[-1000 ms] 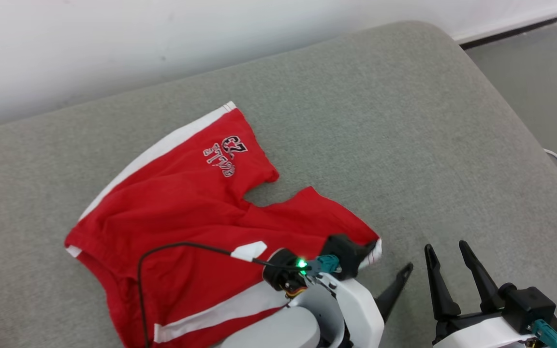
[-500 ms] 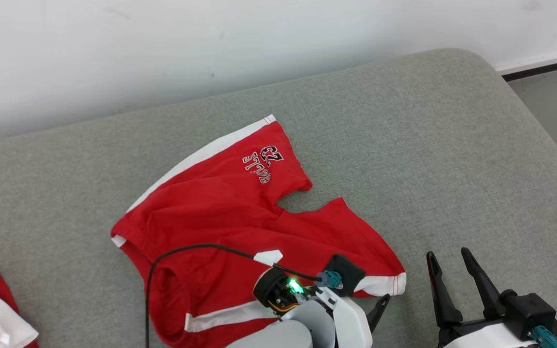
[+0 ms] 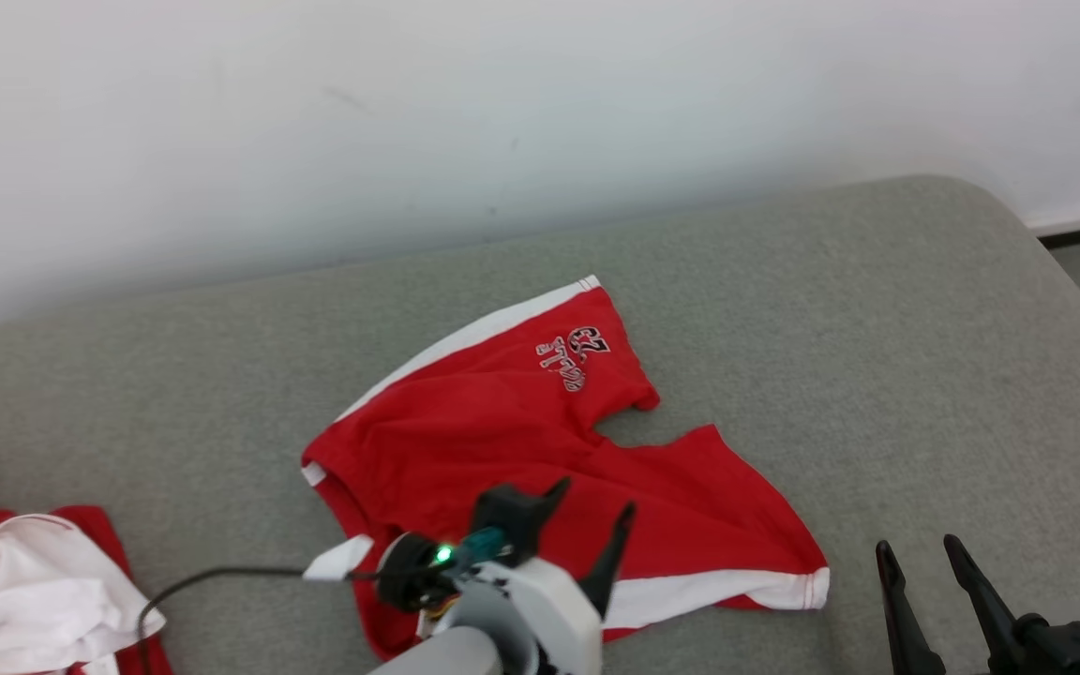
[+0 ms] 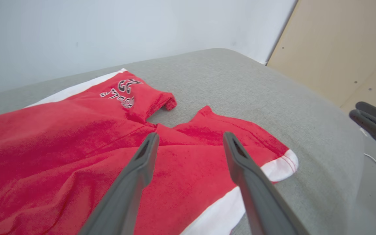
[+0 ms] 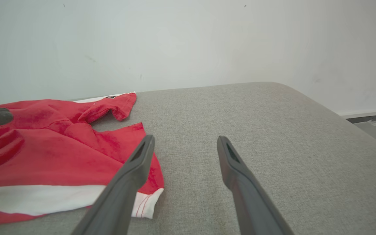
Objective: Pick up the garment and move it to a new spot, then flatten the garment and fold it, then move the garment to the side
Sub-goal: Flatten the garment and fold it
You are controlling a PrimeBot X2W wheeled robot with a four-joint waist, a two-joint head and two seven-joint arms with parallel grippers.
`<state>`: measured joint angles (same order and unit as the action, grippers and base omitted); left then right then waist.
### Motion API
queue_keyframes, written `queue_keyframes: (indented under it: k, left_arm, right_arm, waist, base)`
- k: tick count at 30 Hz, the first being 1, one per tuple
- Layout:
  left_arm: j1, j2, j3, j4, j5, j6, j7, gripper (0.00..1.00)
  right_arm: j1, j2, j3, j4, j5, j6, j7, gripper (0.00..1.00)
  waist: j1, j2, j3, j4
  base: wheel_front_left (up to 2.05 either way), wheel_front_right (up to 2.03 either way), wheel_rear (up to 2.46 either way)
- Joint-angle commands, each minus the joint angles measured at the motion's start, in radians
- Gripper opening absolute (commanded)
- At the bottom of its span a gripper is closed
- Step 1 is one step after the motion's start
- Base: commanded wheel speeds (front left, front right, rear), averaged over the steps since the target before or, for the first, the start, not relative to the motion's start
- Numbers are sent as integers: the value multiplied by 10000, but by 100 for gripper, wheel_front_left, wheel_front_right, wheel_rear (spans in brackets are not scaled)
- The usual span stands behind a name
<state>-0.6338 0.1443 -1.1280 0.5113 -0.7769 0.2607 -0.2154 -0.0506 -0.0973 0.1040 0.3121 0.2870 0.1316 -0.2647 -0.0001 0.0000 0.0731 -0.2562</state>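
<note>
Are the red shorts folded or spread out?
Spread out, not folded: both legs of the red shorts lie apart, flat on the grey cushion.

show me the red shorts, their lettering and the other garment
red shorts (image 3: 493, 441), head view, middle of the cloth
lettering (image 3: 576, 361), head view, centre of the print
other garment (image 3: 34, 600), head view, its white part

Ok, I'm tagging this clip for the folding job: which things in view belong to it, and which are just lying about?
Belongs to the job: red shorts, spread on the grey cushion; left gripper, open over them; right gripper, open, off to their side.
Lying about: crumpled red and white clothing at the cushion's left edge.
</note>
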Motion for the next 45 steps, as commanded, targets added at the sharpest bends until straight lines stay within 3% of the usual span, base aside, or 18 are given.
queue_keyframes:
  k: [1,11,15,27,36,37,38,39,40,45]
  left_arm:
    - [431,351,295,-252,-141,270,-227,100]
    - [2395,2081,1363,-1941,-478,1322,-459,100]
    - [2961,2453,1318,-2394,-638,1431,-302,100]
    - [2843,2374,1124,-2190,-740,1355,38,100]
    - [2241,2188,1199,-1372,-912,877,244,98]
    - [2202,2171,1201,-1292,-907,812,230,61]
    - [2202,2171,1201,-1292,-907,812,230,61]
    - [2149,2108,1206,-1157,-966,679,224,4]
    - [2115,2080,1197,-1112,-991,605,229,0]
    - [2145,2020,1207,-1112,-1139,399,260,0]
  right_arm:
    - [192,-125,-63,-62,-82,-19,8,100]
    - [488,-123,-30,-140,-118,-19,8,100]
    - [542,-125,-18,-135,-83,-19,8,100]
    - [332,-171,130,-112,-43,-19,8,100]
    - [147,-172,202,-70,-5,-19,8,100]
    - [137,-169,209,-65,3,-19,8,100]
    - [137,-169,209,-65,3,-19,8,100]
    - [147,-171,213,-48,2,-19,8,100]
    - [159,-173,209,-36,3,-19,8,100]
    - [272,-200,144,-21,13,-19,8,100]
  waist:
    - [1,0,-399,395]
    - [1,0,-634,898]
    - [1,0,-528,984]
    - [1,0,-175,803]
    - [1,0,41,647]
    - [1,0,45,632]
    - [1,0,45,632]
    - [1,0,35,617]
    - [1,0,30,617]
    - [1,0,-55,680]
  base:
    - [0,0,0]
    - [0,0,0]
    - [0,0,0]
    - [0,0,0]
    - [0,0,0]
    - [0,0,0]
    - [0,0,0]
    - [0,0,0]
    - [0,0,0]
    - [0,0,0]
